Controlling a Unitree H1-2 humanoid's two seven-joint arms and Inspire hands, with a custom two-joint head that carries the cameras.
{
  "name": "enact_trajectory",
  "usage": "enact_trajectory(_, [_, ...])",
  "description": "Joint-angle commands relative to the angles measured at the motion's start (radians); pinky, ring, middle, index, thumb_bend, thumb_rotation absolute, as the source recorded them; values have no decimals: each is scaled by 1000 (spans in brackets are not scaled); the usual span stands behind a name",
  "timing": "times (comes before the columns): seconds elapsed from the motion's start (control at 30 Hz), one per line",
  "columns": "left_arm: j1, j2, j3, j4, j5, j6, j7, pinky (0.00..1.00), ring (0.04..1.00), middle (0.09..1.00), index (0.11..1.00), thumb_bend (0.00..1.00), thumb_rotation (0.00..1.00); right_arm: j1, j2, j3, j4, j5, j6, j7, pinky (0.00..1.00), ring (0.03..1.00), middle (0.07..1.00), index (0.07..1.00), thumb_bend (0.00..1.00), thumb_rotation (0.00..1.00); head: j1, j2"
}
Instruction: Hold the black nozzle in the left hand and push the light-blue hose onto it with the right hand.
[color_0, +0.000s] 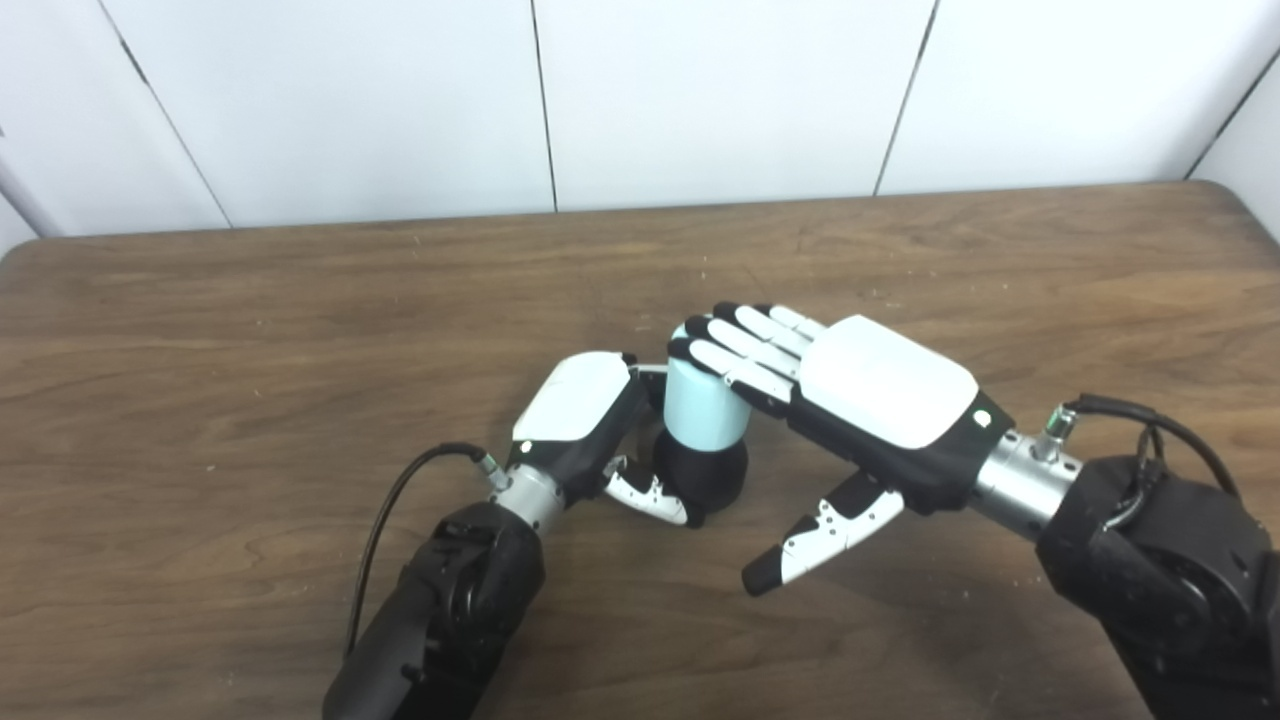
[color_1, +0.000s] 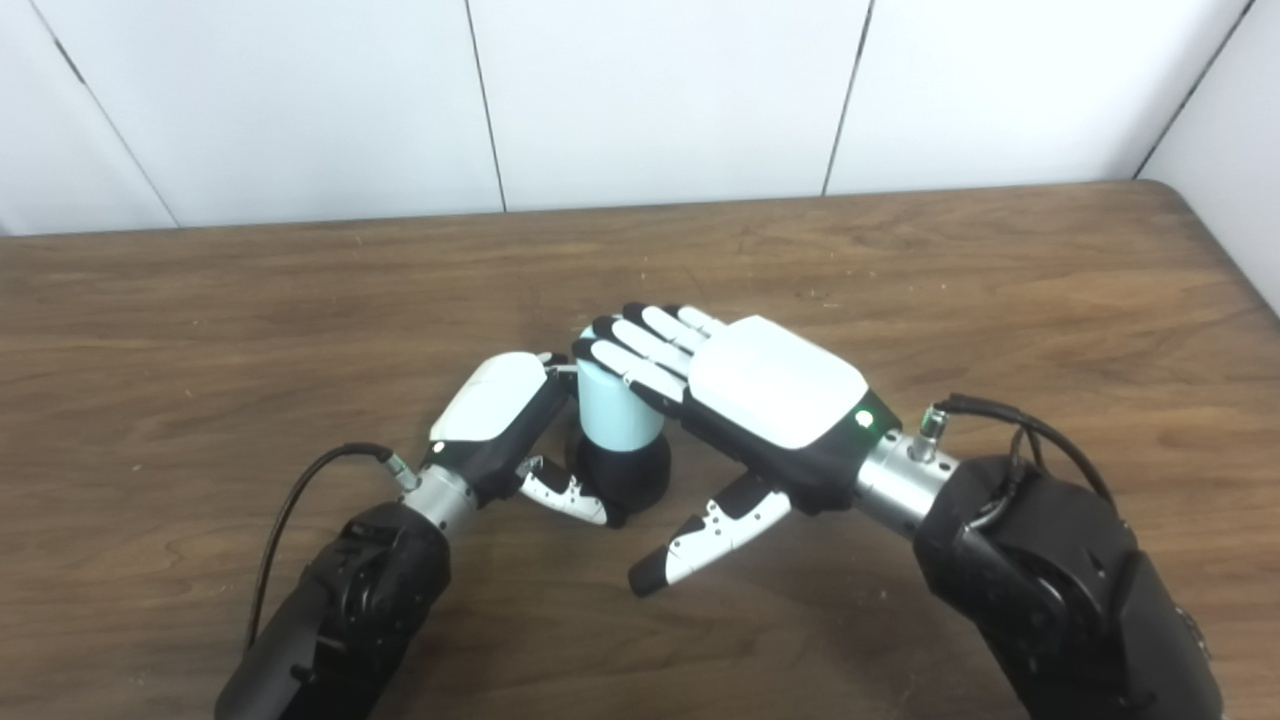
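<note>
The nozzle (color_0: 703, 472), a black rounded piece, stands at the middle of the table (color_0: 250, 330), well in from every edge, with the light-blue hose (color_0: 703, 405) seated upright on top of it. Nearest the front edge, both dark forearms come in, a black cable (color_0: 400, 500) looping beside the left wrist. The left hand (color_0: 585, 420) is wrapped around the nozzle from the left, its thumb (color_0: 650, 492) curled across the front of the black base and its fingers closed around the far side. The right hand (color_0: 860, 400) lies flat, palm down, its fingers (color_0: 745, 345) straight and close together, resting on the top of the hose, while its thumb (color_0: 820, 540) sticks out free toward the front edge, gripping nothing. Beyond the far edge stands a white panelled wall (color_0: 700, 90).
</note>
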Motion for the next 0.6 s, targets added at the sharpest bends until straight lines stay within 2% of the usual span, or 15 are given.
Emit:
enact_trajectory(0.0, [24,46,-2,61,44,64,-59,904,695,544,450,516,0,28,-12,38,24,2,13,73,1000,1000,1000,1000,686,894,0,0])
enact_trajectory(0.57, [29,41,-3,59,31,53,-53,898,686,546,448,515,0,21,-52,30,-5,27,22,72,1000,1000,1000,1000,692,898,-2,1])
